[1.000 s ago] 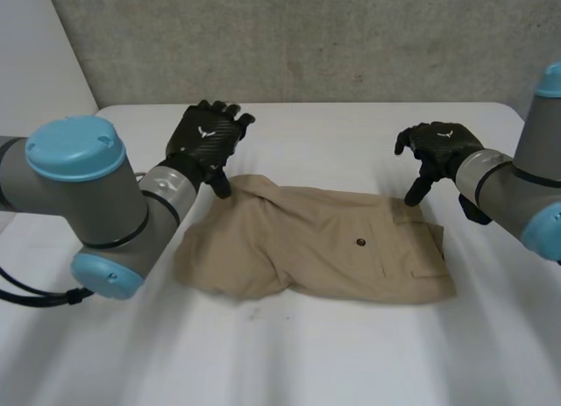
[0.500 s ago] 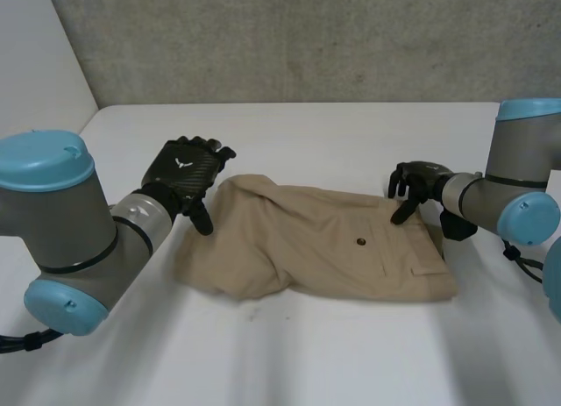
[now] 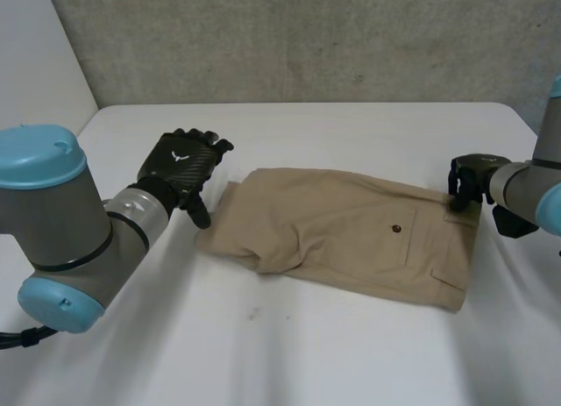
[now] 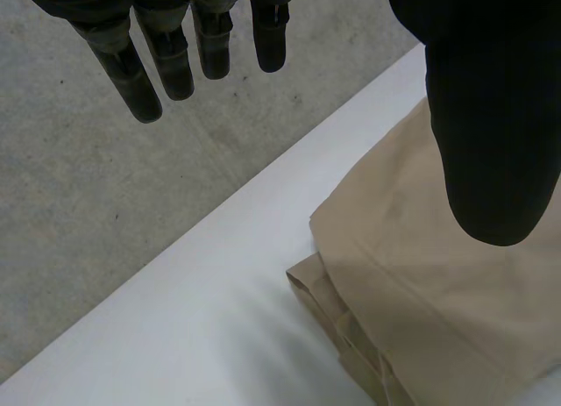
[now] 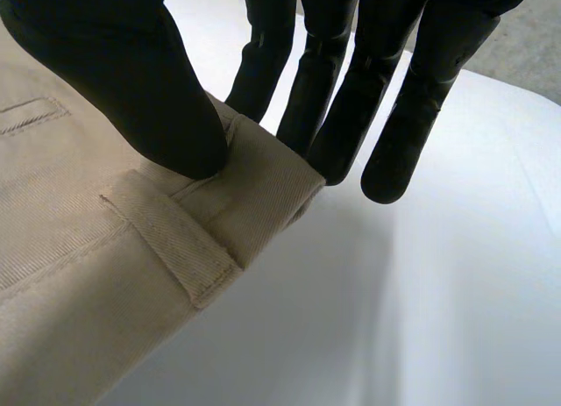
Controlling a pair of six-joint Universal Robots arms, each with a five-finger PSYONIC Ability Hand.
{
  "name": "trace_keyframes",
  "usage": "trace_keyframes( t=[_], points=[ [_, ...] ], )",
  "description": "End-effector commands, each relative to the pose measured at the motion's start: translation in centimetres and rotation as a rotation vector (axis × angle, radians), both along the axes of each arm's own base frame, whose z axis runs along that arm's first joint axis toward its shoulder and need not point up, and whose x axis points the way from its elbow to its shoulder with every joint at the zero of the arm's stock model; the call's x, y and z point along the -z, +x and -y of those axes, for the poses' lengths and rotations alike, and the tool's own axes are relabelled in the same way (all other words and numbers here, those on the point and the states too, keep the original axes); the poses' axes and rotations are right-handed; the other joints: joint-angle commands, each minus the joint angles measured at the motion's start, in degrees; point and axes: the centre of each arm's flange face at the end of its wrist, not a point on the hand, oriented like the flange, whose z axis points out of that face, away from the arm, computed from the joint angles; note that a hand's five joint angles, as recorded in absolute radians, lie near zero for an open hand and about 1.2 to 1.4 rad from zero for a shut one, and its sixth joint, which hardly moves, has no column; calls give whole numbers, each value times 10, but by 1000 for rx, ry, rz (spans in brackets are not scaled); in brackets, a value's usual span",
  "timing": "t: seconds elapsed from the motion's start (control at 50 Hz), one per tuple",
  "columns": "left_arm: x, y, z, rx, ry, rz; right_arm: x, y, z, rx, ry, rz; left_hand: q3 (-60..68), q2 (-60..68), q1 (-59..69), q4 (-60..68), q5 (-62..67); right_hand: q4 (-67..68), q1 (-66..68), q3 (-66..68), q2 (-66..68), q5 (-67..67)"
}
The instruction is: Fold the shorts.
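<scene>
Shifted toward the robot's right since half a second ago, the shorts [image 3: 351,235] are laid on the tabletop [image 3: 307,353], waistband at the right end. The waistband corner is pinched between thumb and fingers of the right hand [image 3: 469,180]. The left hand [image 3: 180,165] is held released, fingers straight, just beside the leg end.

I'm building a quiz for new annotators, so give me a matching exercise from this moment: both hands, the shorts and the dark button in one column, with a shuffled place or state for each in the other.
1. left hand
2. right hand
3. shorts
4. dark button

a. on the tan cloth's top face
b. pinching the waistband corner
c. lying on the white table
d. open, fingers straight

Pairs: 1-d, 2-b, 3-c, 4-a.
</scene>
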Motion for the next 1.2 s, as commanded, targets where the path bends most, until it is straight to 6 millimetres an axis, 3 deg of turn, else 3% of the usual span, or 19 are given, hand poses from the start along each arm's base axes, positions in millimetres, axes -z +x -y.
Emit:
trace_keyframes(
  t=[0.02,0.06,0.08,0.1,0.12,0.14,0.2,0.3,0.36,0.4,0.42,0.5,0.66,0.78,0.9,1.04,1.1,1.14,1.2],
  points=[
    [1,-4,-1,11,-6,-4,0,-2,2,-18,-6,-20,-21,-16,-18,-17,-28,118,253,125,125,148],
    [0,-5,-1,12,-13,-7,-1,0,1,-24,-11,-20,-20,-14,-16,-15,-26,39,174,45,46,68],
    [0,-6,-1,14,-16,-10,-2,-1,1,-23,-11,-21,-20,-14,-16,-15,-26,-103,32,-97,-97,-74],
    [0,-7,-2,17,-19,-10,-8,-1,1,-18,-25,-22,-20,-14,-16,-15,-26,-336,-201,-330,-330,-307],
    [-1,-8,-2,20,-20,-10,-8,-1,1,-18,-25,-22,-20,-14,-16,-15,-26,-339,-203,-332,-332,-309],
    [-1,-9,-4,25,-20,-10,-20,-2,0,-15,-49,-10,-20,-14,-16,-15,-26,-490,-355,-484,-483,-461],
    [-4,-14,-9,42,-30,-12,-40,-3,-6,-17,-88,-2,-20,-14,-16,-15,-26,-545,-410,-539,-539,-516],
    [-7,-17,-14,53,-37,-15,-60,-7,-25,-17,-114,-9,-20,-14,-16,-15,-26,-527,-392,-521,-520,-498],
    [-6,-16,-17,41,-32,-10,-69,-6,-58,-52,-148,-10,-18,-12,-15,-14,-24,-488,-353,-482,-482,-459],
    [-7,-15,-18,32,-34,-9,-69,-6,-65,-60,-151,-15,-20,-14,-16,-15,-26,-477,-342,-470,-470,-447],
    [-7,-14,-18,27,-32,-9,-69,-7,-80,-73,-156,-26,-18,-12,-15,-14,-24,-447,-311,-440,-440,-417],
    [-9,-9,-23,13,-34,-10,-52,-11,-125,-116,-138,-73,-20,-14,-16,-15,-26,-399,-264,-393,-392,-370],
    [-4,-4,-33,11,-9,0,-15,-7,-176,-166,-113,-73,-20,-14,-16,-15,-26,-392,-257,-386,-386,-363],
    [1,-1,-39,13,10,10,2,-3,-184,-186,-140,-69,-20,-14,-16,-15,-26,-352,-217,-346,-345,-323],
    [5,0,-40,11,21,14,26,-3,-178,-185,-99,-84,-20,-14,-16,-15,-26,-308,-173,-302,-302,-279],
    [6,2,-43,11,28,18,39,-2,-167,-179,-126,-88,-20,-14,-16,-15,-26,-239,-104,-233,-233,-210],
    [6,2,-42,8,28,18,44,-2,-161,-173,-147,-92,-20,-14,-16,-15,-26,-74,62,-67,-67,-44],
    [5,3,-43,8,24,16,43,-3,-158,-160,-172,-100,-20,-14,-16,-15,-26,117,253,124,124,147],
    [3,3,-43,6,21,14,38,-7,-154,-124,-198,-121,-20,-14,-16,-15,-26,118,253,125,125,148]
  ],
)
